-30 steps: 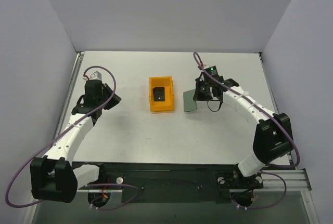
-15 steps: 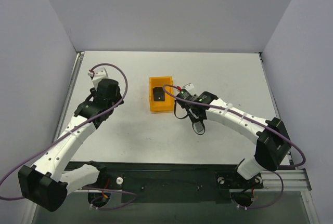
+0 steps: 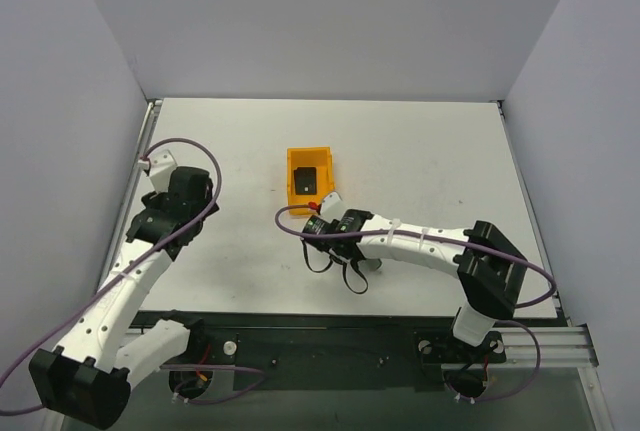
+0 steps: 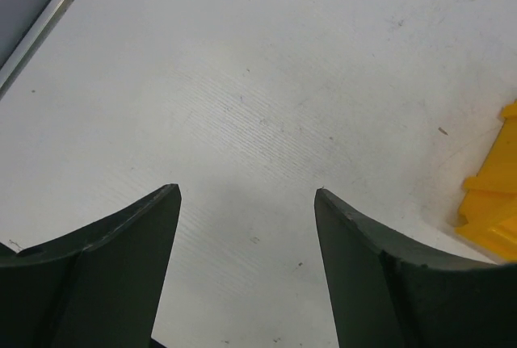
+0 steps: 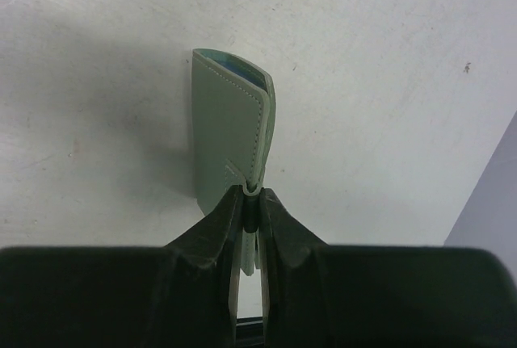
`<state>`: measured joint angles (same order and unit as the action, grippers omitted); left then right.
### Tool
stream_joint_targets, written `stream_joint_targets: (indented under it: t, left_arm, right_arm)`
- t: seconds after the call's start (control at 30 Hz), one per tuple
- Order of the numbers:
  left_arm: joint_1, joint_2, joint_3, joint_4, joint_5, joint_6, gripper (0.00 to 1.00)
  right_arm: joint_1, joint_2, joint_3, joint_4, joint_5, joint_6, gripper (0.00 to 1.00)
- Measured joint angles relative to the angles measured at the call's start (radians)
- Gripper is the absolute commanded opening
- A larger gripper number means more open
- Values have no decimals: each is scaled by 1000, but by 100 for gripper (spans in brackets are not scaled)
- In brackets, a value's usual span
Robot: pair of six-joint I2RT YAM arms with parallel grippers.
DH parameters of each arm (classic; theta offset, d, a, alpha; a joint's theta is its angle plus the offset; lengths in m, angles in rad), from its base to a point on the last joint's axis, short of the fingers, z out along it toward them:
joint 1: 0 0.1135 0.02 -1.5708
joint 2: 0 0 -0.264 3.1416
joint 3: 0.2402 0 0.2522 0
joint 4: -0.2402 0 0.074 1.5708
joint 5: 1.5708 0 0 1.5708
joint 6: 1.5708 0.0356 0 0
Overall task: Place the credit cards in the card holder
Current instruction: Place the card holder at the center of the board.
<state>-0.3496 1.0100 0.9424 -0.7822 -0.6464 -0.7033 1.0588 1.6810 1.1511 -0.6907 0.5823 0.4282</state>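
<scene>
**A:** What do we count on the table (image 3: 420, 151)?

**B:** We count one orange bin (image 3: 311, 182) and one black credit card (image 3: 307, 180) lying flat inside it. We find no other cards in any view. There is one card holder (image 5: 233, 134), sage green and folded, with a strip of light-blue lining showing at its far end.

**A:** Where do we put the card holder?

**B:** It is in the right gripper (image 5: 251, 194), whose fingers pinch its near edge. It hangs over bare table just on the near side of the bin. We cannot tell whether its far end touches the surface.

**A:** And the left gripper (image 4: 246, 194)?

**B:** Its fingers are spread wide over empty table with nothing between them. It is left of the bin, whose corner shows at the edge of its wrist view.

**A:** What do we see changed from a second ago?

**B:** The card holder was then to the right of the bin, under the right gripper. Now the right arm has swung it round to the near side. The left arm has drawn back toward the table's left edge. The bin and its card lie as they did.
</scene>
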Motion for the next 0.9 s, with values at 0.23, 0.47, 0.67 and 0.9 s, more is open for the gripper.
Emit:
stream_joint_targets:
  t: [0.23,0.47,0.67,0.9]
  left_arm:
    - [90,-66,-14,35,109,16,55]
    - [117,-35,-14,48,199,35,45]
    - [117,-40,-30,104,278,77,31]
    - [-85,-62,-121,308,448,128,19]
  right_arm:
    - [92,2,-27,51,-5,19,41]
    - [195,0,-36,167,-135,12,47]
    - [212,-104,-126,283,-267,12,50]
    - [2,-404,-282,349,-283,137,50]
